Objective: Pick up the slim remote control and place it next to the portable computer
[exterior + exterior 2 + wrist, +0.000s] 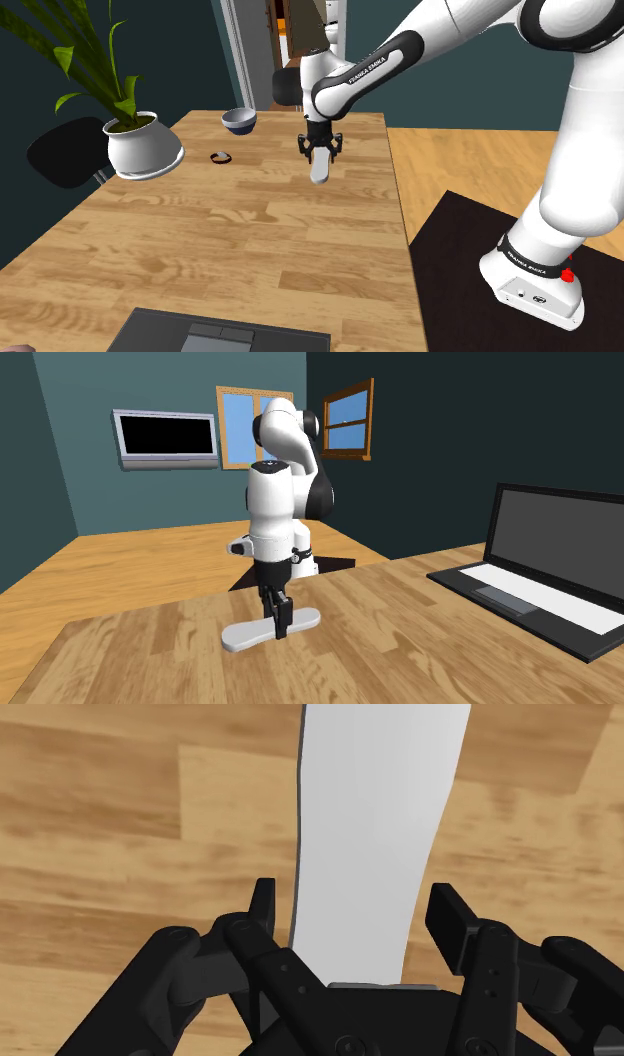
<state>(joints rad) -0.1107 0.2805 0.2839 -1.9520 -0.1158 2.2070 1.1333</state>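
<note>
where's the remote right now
In the shoulder view the white remote lies on the table toward its far right side, straddled by the open gripper, to the right of the small ring.

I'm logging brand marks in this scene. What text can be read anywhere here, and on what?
"FRANKA EMIKA": on the black sleeve of the arm above the table.
Lettering on the base band: too small to read.
Remote, laptop: no text.
</note>
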